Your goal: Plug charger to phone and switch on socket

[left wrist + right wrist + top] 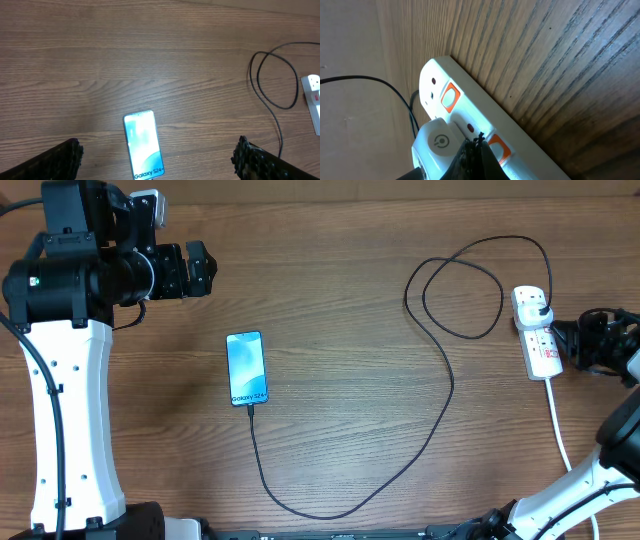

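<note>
The left fingers gape wide and empty above the phone, while at three o'clock the right fingers, pinched together, touch the socket.

The surface is brown wood; its fine grain runs side to side in the overhead view. In the right wrist view the grain shows as dark streaks; the wood looks paler toward the upper left.
</note>
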Tool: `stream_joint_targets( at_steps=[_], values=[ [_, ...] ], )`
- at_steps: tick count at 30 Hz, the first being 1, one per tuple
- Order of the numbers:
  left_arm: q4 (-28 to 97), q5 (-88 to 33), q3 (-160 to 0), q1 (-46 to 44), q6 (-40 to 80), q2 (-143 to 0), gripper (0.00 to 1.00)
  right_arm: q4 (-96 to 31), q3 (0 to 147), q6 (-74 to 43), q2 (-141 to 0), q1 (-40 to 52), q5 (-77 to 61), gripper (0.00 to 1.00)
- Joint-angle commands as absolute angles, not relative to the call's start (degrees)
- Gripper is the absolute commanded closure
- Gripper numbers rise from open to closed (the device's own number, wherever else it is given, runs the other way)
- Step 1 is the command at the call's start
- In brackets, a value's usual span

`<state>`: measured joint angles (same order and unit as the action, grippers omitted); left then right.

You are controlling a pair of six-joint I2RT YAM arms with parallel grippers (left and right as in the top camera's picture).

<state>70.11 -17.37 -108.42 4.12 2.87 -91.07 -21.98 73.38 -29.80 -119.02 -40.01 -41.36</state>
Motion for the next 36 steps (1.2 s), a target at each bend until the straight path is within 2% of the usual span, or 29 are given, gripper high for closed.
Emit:
stream_joint_targets(
  at_steps=[1, 36],
  values=[
    [70.06, -17.78, -108.86, 4.21, 2.81, -91.0, 0.0, -22.17, 74.19, -29.58, -119.72, -38.28, -41.76, 0.96],
    [70.06, -17.78, -108.86, 4.21, 2.81, -91.0, 0.0, -27.68, 71.94, -28.49, -119.72, -33.26, -37.08, 0.96]
  ],
)
